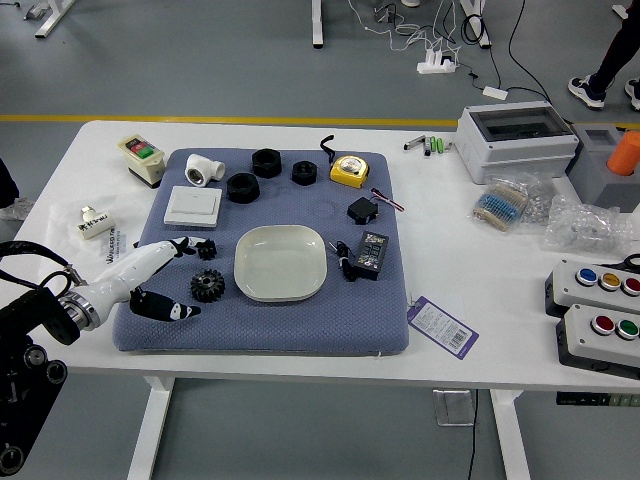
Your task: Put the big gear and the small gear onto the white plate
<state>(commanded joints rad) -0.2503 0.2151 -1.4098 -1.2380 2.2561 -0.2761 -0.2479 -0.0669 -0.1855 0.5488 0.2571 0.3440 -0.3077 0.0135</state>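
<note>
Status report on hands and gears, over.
Left hand open; right hand out of view. Big gear and small gear on mat, neither on white plate. Nothing seen blocking gears from plate.

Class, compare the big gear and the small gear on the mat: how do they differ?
The big gear is clearly wider than the small gear. The big gear lies nearer the table's front edge; the small gear lies farther back, close to the left hand's upper fingertips. Both are dark and sit left of the white plate.

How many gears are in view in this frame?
2: the big gear on the blue mat, picture-left of the white plate, and the small gear just beyond it, close to the left hand.
</note>
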